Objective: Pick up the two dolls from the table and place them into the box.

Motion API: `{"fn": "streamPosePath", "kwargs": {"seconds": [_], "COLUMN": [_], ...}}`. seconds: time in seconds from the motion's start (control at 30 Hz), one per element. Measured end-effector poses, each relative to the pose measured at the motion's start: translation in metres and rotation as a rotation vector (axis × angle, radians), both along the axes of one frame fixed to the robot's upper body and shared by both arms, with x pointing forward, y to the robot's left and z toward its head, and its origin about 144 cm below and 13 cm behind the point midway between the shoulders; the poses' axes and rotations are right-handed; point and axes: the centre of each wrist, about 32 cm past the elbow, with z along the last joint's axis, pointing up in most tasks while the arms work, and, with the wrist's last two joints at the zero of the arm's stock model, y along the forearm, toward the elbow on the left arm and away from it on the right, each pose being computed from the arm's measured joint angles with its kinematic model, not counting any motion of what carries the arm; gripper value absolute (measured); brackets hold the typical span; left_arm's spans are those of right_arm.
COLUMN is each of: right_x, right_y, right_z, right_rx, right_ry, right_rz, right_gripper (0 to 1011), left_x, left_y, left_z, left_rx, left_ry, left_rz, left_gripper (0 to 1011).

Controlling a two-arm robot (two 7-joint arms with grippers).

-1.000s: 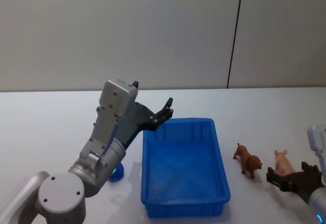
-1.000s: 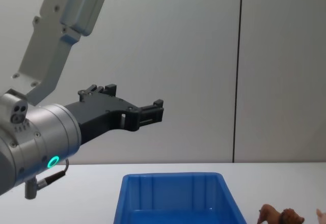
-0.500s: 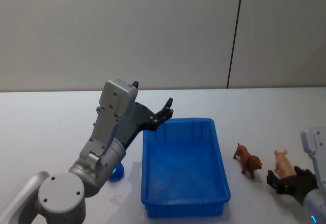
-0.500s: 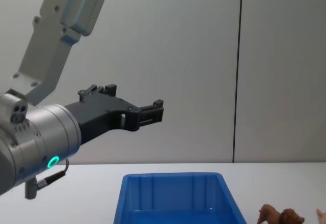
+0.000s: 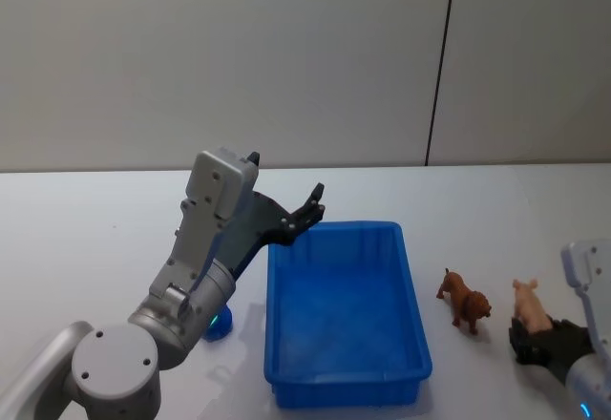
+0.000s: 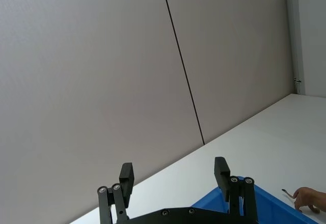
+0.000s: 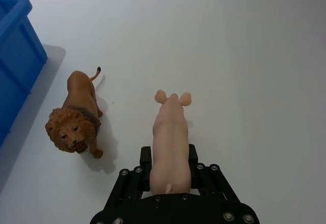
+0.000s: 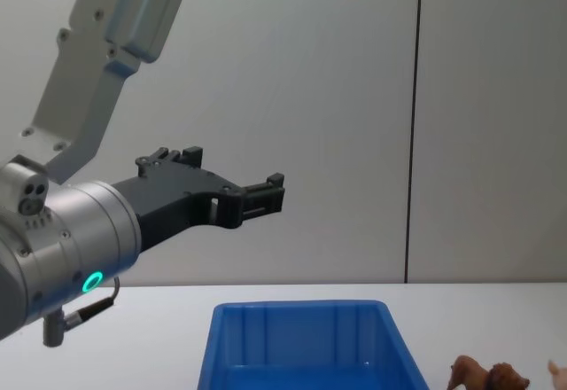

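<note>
Advanced: right claw [image 7: 169,155] is gripping the rump of pink pig [image 7: 170,132], jaws closed on it; pig is standing on table [image 7: 254,56], right of lion [image 7: 76,117] and blue bin [image 5: 413,315]; left claw [image 5: 310,205] is hovering, spread, over bin's far-left rim.

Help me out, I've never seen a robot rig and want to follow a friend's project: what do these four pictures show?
It is a two-armed robot working at a white table. One picture looks down from its head, one looks forward from its chest, and one comes from a camera on each wrist. On the table stand a blue bin, a brown toy lion and a pink toy pig, both toys to the bin's right. The left gripper hangs open and empty in the air by the bin's far left corner. The right gripper sits at the pig's rear end. The pig stands on the table, and it is already gripped.
</note>
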Motion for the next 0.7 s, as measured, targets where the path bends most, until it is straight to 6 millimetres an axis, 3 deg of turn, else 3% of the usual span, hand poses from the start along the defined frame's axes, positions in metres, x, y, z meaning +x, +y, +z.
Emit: {"fn": "streamPosePath", "kwargs": {"seconds": [0.7], "right_x": [-0.001], "right_y": [0.006], "right_z": [0.023], "right_rx": [-0.014], "right_ry": [-0.217], "right_rz": [0.051], "right_gripper": [380], "left_x": [0.0], "left_y": [0.0], "left_z": [0.0], "left_rx": [0.0], "left_ry": [0.0], "left_rz": [0.0], "left_gripper": [1001]}}
